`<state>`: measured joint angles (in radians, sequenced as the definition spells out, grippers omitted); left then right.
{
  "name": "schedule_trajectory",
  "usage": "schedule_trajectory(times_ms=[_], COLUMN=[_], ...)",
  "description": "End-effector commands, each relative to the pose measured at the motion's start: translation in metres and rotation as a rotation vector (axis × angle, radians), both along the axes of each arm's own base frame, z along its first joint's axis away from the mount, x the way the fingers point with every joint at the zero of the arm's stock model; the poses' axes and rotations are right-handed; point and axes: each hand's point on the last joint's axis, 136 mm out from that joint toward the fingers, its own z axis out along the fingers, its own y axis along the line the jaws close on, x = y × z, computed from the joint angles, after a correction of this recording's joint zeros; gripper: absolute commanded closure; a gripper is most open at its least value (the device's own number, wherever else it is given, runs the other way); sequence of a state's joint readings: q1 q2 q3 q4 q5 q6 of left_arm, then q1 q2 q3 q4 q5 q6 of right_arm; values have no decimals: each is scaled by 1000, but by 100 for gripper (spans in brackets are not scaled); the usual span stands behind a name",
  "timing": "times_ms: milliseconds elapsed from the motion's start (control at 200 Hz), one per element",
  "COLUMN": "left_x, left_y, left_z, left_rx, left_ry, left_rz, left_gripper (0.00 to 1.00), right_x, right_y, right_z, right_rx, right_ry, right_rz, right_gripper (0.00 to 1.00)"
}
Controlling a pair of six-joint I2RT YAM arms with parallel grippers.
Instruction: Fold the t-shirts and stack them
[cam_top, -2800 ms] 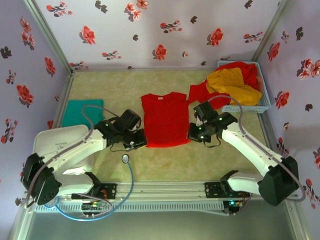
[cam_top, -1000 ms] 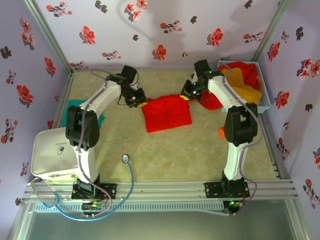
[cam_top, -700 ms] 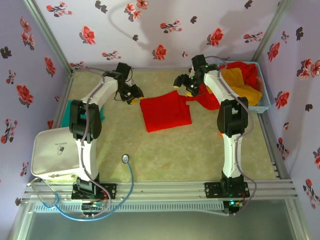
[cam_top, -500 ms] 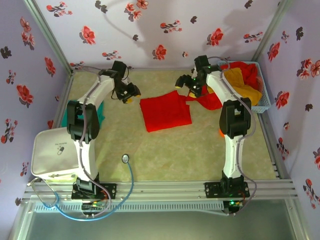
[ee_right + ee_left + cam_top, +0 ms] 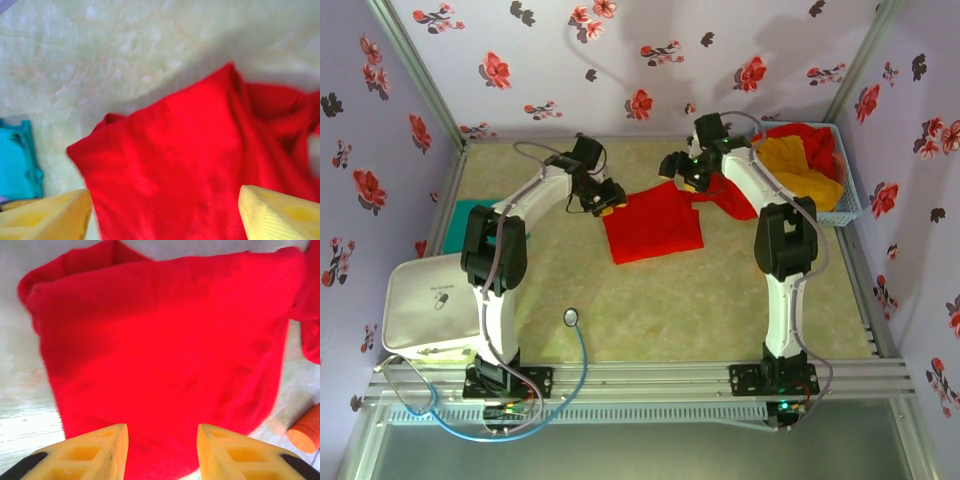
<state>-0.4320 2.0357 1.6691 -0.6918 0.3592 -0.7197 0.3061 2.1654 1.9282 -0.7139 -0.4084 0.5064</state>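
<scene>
Beige table holds one folded red t-shirt.

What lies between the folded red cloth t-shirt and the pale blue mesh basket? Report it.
A second, crumpled red cloth t-shirt, trailing out of that basket; the top external view shows it.

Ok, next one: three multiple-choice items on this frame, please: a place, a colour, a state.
1. Where does the yellow t-shirt lie? A in the basket, B spread flat, C hanging on the wall.
2. What colour is the folded t-shirt nearest the right gripper? A teal, B red, C yellow.
3. How does that gripper stand? A shut on cloth, B shut and empty, C open and empty.
Key: 1 A, it is heaped in the mesh basket; 2 B, red in both wrist views; 3 C, fingers wide apart, nothing between.
</scene>
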Motion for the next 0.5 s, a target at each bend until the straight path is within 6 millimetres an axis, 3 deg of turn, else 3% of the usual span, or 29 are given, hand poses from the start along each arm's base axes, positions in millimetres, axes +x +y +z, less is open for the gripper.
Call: schedule_trajectory(times_ms=[0, 150, 495], left_x=[-11, -37, -89], left_y=[11, 26, 52], left_z=[16, 4, -20], left_rx=[-4, 12, 25], left_ry=[-36, -8, 42], left_rz=[16, 28, 75], left_gripper=[59, 59, 60], right_x=[23, 41, 51], right_y=[-17, -11, 12], right_z=[-28, -49, -63], right_rx=[-103, -86, 31], right_ry=[-36, -51, -89], right_rz=[10, 52, 129], right_gripper=[27, 35, 47])
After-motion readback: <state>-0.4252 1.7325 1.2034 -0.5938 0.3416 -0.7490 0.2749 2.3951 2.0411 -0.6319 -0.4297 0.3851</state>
